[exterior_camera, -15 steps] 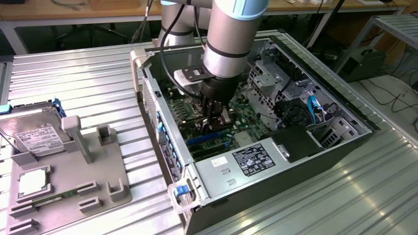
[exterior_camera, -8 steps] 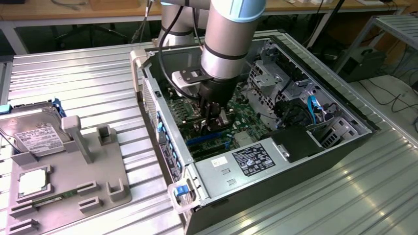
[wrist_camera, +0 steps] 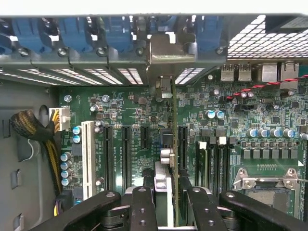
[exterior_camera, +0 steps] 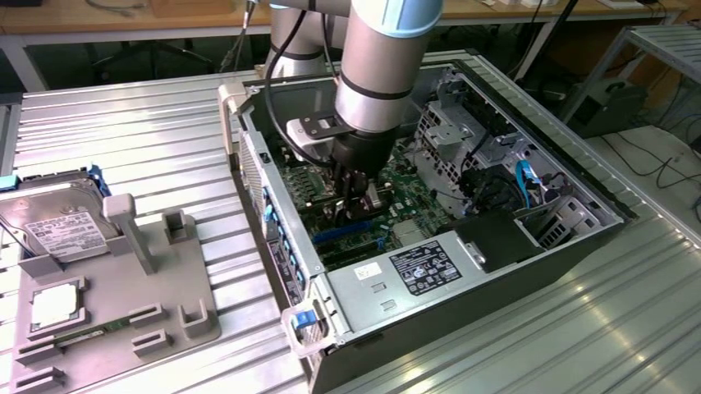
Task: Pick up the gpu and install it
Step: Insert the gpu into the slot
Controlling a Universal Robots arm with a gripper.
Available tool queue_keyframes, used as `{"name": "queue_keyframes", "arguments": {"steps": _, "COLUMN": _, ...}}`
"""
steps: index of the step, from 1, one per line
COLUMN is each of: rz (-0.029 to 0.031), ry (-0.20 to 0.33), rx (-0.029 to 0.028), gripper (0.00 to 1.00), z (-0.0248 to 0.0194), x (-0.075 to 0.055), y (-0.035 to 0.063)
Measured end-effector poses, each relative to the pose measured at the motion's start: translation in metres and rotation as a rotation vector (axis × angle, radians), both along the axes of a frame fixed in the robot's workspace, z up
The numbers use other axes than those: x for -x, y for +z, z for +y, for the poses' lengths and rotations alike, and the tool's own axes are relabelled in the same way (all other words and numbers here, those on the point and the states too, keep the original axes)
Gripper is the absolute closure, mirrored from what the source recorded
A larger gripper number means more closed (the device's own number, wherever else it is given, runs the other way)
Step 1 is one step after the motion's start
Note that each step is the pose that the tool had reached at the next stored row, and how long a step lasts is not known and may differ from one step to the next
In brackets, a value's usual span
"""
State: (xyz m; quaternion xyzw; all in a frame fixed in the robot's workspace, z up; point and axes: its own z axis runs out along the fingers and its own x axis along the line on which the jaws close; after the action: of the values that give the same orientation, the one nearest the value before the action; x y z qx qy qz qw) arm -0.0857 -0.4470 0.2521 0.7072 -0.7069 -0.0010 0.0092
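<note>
While the gripper point(exterior_camera: 362, 197) is clamped on the gpu point(wrist_camera: 175, 139), it stands on edge over the motherboard point(wrist_camera: 139, 106) inside the computer case point(exterior_camera: 460, 328), mid-frame in the exterior view.

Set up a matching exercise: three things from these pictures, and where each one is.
1. gpu
2. hard drive
3. power supply

A. on the grey rack outside the case
B. in the case's near corner, label up
C. in the gripper, over the motherboard

Pairs: 1-C, 2-A, 3-B
</note>
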Motion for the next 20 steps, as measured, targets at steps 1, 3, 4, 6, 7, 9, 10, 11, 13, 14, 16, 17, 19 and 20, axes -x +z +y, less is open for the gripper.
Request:
{"name": "queue_keyframes", "arguments": {"steps": 1, "rz": 0.0000, "ry": 0.000, "rx": 0.0000, "gripper": 0.70, "z": 0.0004, "x": 0.0003, "y": -0.0001}}
{"name": "queue_keyframes", "arguments": {"steps": 3, "rz": 0.0000, "ry": 0.000, "rx": 0.0001, "gripper": 0.70, "z": 0.0007, "x": 0.0008, "y": -0.0004}}
{"name": "queue_keyframes", "arguments": {"steps": 4, "rz": -0.0001, "ry": 0.000, "rx": 0.0000, "gripper": 0.70, "z": 0.0007, "x": 0.0009, "y": -0.0007}}
{"name": "queue_keyframes", "arguments": {"steps": 6, "rz": -0.0003, "ry": 0.000, "rx": 0.0000, "gripper": 0.70, "z": 0.0008, "x": 0.0010, "y": -0.0014}}
{"name": "queue_keyframes", "arguments": {"steps": 7, "rz": -0.0005, "ry": 0.000, "rx": 0.0001, "gripper": 0.70, "z": 0.0008, "x": 0.0010, "y": -0.0017}}
{"name": "queue_keyframes", "arguments": {"steps": 9, "rz": -0.0024, "ry": 0.000, "rx": 0.0003, "gripper": 0.70, "z": 0.0010, "x": 0.0011, "y": -0.0018}}
{"name": "queue_keyframes", "arguments": {"steps": 10, "rz": -0.0037, "ry": 0.000, "rx": 0.0002, "gripper": 0.70, "z": 0.0010, "x": 0.0011, "y": -0.0019}}
{"name": "queue_keyframes", "arguments": {"steps": 11, "rz": -0.0050, "ry": 0.000, "rx": 0.0003, "gripper": 0.70, "z": 0.0011, "x": 0.0011, "y": -0.0019}}
{"name": "queue_keyframes", "arguments": {"steps": 13, "rz": -0.0093, "ry": 0.000, "rx": 0.0012, "gripper": 0.70, "z": 0.0013, "x": 0.0011, "y": -0.0019}}
{"name": "queue_keyframes", "arguments": {"steps": 14, "rz": -0.0108, "ry": 0.000, "rx": 0.0014, "gripper": 0.70, "z": 0.0013, "x": 0.0012, "y": -0.0019}}
{"name": "queue_keyframes", "arguments": {"steps": 16, "rz": -0.0127, "ry": 0.000, "rx": 0.0017, "gripper": 0.70, "z": 0.0014, "x": 0.0013, "y": -0.0020}}
{"name": "queue_keyframes", "arguments": {"steps": 17, "rz": -0.0143, "ry": 0.000, "rx": 0.0025, "gripper": 0.70, "z": 0.0014, "x": 0.0015, "y": -0.0019}}
{"name": "queue_keyframes", "arguments": {"steps": 19, "rz": -0.0155, "ry": 0.000, "rx": 0.0030, "gripper": 0.70, "z": 0.0015, "x": 0.0019, "y": -0.0019}}
{"name": "queue_keyframes", "arguments": {"steps": 20, "rz": -0.0159, "ry": 0.000, "rx": 0.0032, "gripper": 0.70, "z": 0.0015, "x": 0.0021, "y": -0.0019}}
